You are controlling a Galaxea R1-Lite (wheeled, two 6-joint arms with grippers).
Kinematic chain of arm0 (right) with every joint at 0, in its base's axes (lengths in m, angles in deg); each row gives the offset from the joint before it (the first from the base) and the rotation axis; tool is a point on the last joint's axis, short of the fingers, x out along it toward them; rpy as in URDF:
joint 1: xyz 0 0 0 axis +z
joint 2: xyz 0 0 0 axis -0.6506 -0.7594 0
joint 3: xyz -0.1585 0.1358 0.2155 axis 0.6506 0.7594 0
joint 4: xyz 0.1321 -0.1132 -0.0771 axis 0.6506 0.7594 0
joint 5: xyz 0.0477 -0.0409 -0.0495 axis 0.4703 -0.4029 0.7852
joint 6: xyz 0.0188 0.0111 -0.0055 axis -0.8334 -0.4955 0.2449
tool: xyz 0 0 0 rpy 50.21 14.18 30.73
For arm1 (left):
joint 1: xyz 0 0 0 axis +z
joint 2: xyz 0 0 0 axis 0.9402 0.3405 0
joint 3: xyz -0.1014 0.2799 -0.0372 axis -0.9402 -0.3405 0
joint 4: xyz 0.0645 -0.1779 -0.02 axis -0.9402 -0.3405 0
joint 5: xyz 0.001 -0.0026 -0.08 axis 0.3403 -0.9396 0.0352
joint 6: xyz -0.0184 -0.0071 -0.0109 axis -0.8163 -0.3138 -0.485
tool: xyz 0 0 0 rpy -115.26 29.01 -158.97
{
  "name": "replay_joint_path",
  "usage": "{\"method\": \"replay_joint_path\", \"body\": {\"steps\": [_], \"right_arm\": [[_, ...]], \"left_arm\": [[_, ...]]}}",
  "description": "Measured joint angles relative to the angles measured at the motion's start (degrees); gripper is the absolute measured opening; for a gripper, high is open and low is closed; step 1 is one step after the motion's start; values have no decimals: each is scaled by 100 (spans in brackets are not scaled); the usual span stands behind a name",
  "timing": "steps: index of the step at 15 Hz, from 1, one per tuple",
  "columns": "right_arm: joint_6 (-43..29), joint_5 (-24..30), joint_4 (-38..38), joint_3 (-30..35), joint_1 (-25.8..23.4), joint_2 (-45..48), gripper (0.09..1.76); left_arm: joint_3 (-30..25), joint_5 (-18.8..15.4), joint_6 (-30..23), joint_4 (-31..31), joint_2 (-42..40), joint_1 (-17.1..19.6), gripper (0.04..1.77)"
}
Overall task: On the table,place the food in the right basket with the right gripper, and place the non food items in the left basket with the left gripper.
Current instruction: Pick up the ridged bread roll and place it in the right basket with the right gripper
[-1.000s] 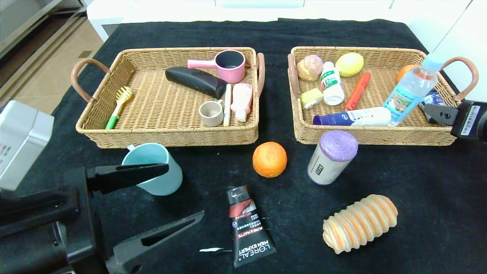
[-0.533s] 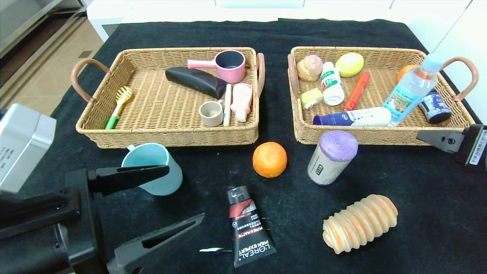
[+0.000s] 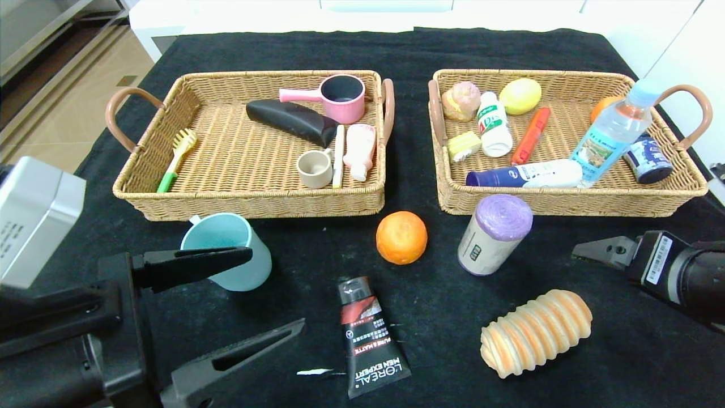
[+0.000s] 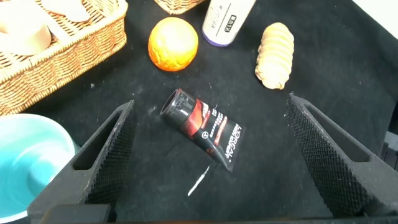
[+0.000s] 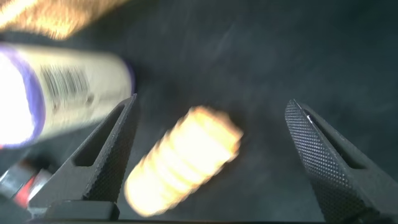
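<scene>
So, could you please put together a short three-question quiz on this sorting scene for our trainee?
1. True or false: the orange lies inside the right basket.
2. Which item lies between the open jaws in the right gripper wrist view? A) black tube B) ridged bread roll C) blue cup
3. Fill in: the left gripper hovers open above the black ____.

Key: 1 false, it lies on the black cloth; 2 B; 3 tube.

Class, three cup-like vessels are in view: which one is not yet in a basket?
The light blue mug, standing on the black cloth before the left basket; the pink pot and beige cup lie inside.
</scene>
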Motion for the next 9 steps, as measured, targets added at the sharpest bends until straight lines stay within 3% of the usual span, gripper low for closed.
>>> {"method": "replay_joint_path", "body": {"steps": [4,9], "right_arm": [[-830,503,611,-204,13,-232,170],[-1353,777,674,-297,55,-706,170]], "left_arm": [[-4,2,0,0,28,0,172],[-28,0,69,0,45,0,172]]}}
